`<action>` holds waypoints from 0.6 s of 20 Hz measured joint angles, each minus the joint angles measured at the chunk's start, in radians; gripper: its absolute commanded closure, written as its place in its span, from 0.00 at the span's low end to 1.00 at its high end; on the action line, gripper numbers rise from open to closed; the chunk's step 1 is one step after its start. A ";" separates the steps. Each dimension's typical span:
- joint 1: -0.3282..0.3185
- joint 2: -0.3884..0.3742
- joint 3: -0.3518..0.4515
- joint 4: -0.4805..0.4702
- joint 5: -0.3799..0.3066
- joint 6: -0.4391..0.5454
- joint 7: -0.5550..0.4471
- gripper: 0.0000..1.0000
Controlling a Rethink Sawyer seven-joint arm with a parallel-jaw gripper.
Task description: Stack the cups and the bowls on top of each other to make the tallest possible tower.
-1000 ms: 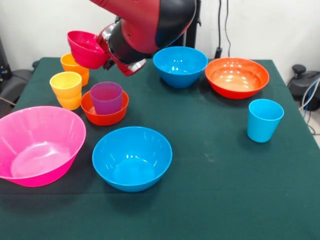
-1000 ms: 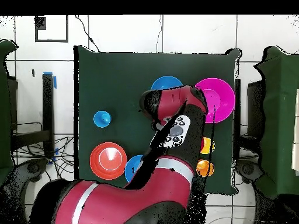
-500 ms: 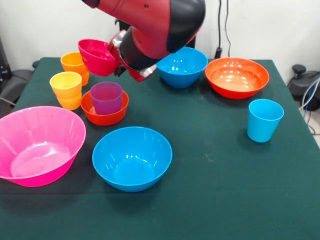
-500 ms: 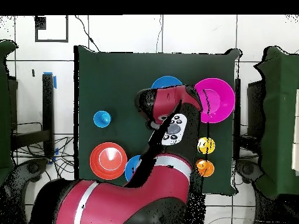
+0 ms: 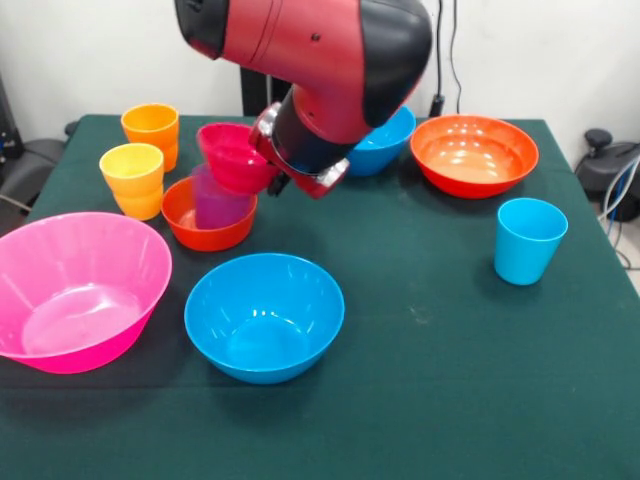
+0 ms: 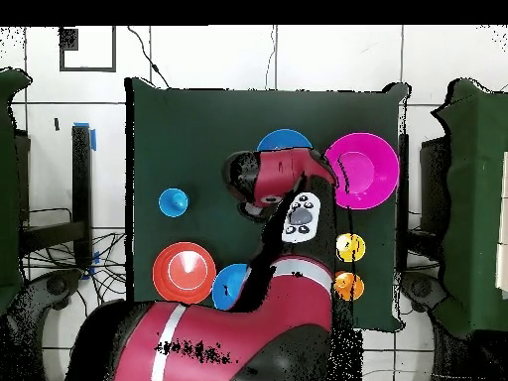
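A cup sits in a small bowl; another small bowl hangs just above the cup.

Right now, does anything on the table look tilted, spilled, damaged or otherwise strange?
Only one thing: the small magenta bowl is in the air at the end effector, tilted slightly above the purple cup, which stands in the small orange-red bowl. Nothing looks spilled or damaged; the other cups and bowls stand upright.
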 measured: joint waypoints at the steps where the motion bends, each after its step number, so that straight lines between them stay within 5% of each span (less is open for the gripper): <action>1: -0.013 -0.004 0.011 0.017 0.000 -0.023 0.000 1.00; 12: -0.079 -0.041 0.029 0.085 -0.001 -0.060 0.000 1.00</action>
